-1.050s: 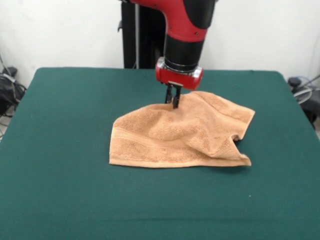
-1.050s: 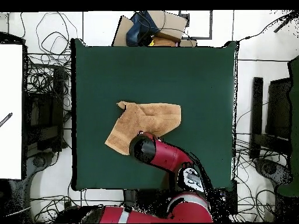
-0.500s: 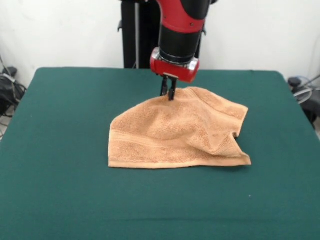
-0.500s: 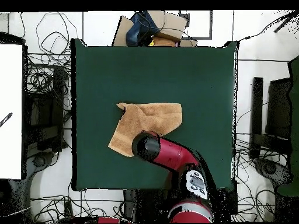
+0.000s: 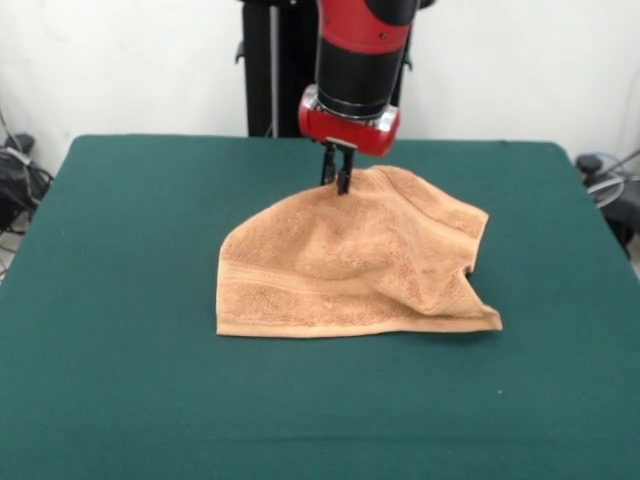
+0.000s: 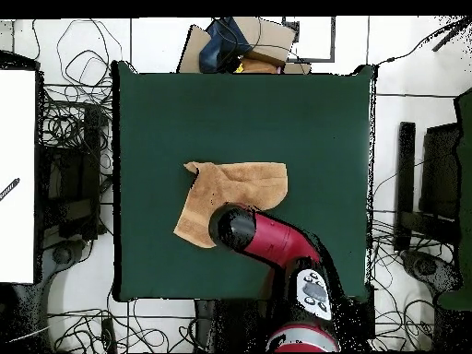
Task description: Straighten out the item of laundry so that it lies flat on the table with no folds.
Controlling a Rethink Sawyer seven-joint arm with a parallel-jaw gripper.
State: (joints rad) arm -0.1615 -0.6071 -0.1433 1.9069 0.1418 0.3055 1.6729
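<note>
Front view: the red and black arm's gripper [image 5: 340, 181] pinches the far edge of the light orange-tan terry-cloth towel [image 5: 350, 262], lifting it into a peak. The towel's near hem rests on the dark green felt-covered table [image 5: 120, 400], near the middle, its right corner crumpled and folded.

Sawyer arm [image 5: 360, 40]: glossy red cylindrical shell above a black cylindrical wrist section, ending in a red flange with a pale rim at its upper edge. Below the flange, at 6 o'clock, hangs the tool [image 5: 339, 183], a pair of slim black fingers. Overhead view: the red link [image 6: 272, 241] widens toward a black joint bearing a grey panel [image 6: 312, 293] at 5 o'clock.
</note>
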